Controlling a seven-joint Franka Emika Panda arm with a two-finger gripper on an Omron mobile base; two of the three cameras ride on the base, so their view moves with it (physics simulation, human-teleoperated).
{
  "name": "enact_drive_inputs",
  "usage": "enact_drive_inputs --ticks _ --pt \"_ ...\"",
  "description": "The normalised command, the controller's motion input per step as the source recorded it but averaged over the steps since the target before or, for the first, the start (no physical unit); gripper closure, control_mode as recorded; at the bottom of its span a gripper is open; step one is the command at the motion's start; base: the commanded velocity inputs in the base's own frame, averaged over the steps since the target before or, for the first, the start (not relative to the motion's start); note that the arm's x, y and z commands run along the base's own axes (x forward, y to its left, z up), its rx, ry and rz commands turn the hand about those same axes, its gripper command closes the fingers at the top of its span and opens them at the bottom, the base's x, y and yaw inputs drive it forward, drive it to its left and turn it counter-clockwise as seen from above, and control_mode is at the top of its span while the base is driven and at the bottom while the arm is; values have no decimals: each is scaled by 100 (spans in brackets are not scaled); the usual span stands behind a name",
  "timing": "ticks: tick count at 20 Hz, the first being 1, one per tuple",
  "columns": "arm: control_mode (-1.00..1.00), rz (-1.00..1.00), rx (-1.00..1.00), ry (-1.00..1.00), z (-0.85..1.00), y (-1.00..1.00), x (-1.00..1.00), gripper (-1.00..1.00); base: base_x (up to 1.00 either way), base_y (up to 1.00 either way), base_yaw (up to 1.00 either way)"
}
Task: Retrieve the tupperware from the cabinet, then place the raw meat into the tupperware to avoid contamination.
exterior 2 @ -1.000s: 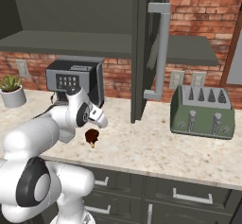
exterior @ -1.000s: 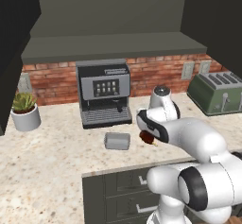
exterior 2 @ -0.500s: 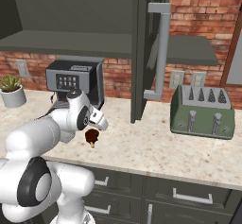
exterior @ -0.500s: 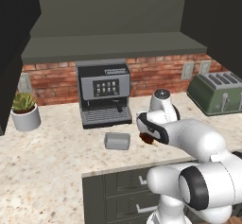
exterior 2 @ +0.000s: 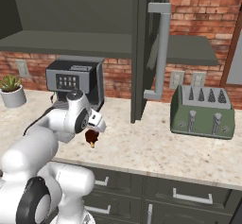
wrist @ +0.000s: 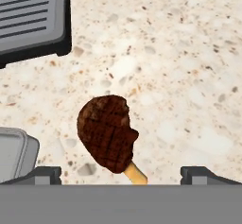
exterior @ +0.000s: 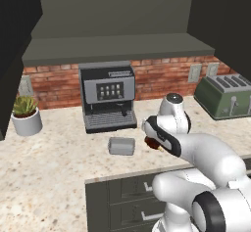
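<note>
Dark reddish-brown against the speckled beige counter (wrist: 189, 53), the raw meat (wrist: 108, 132) lies straight ahead of the gripper (wrist: 120, 173), between the lines of its two finger tips, which stand as far apart as they go and hold nothing. In the hand view the drumstick's long axis runs on a slant: the fat end points up and slightly left, away from the hand, and the short tan bone end comes down toward the lower right, nearest the finger tips. The wide jaws therefore bracket it across its narrower width, and the judgement is that the next move needs mostly a descent, perhaps with a small twist so the fingers close square across the meaty part, not along the bone. The tupperware (exterior: 121, 146) already sits out on the counter, in front of the coffee machine (exterior: 108, 96), with the cabinet (exterior 2: 146, 53) door hanging open above; it lies just beside the meat, at the left edge of the hand view. From the left base view the meat (exterior: 153, 143) is to the container's right, close but apart, so the carry looks short and sideways.
</note>
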Motion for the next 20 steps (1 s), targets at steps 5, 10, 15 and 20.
enact_drive_inputs --ticks 5,10,15,20 --pt "-100 16 6 5 0 4 -22 -100 0 0 0" --pt "-100 7 0 7 0 -2 0 -100 0 0 0" --pt "-100 1 -5 7 0 0 3 -100 0 0 0" --pt "-100 0 -7 3 -9 1 16 -100 0 0 0"
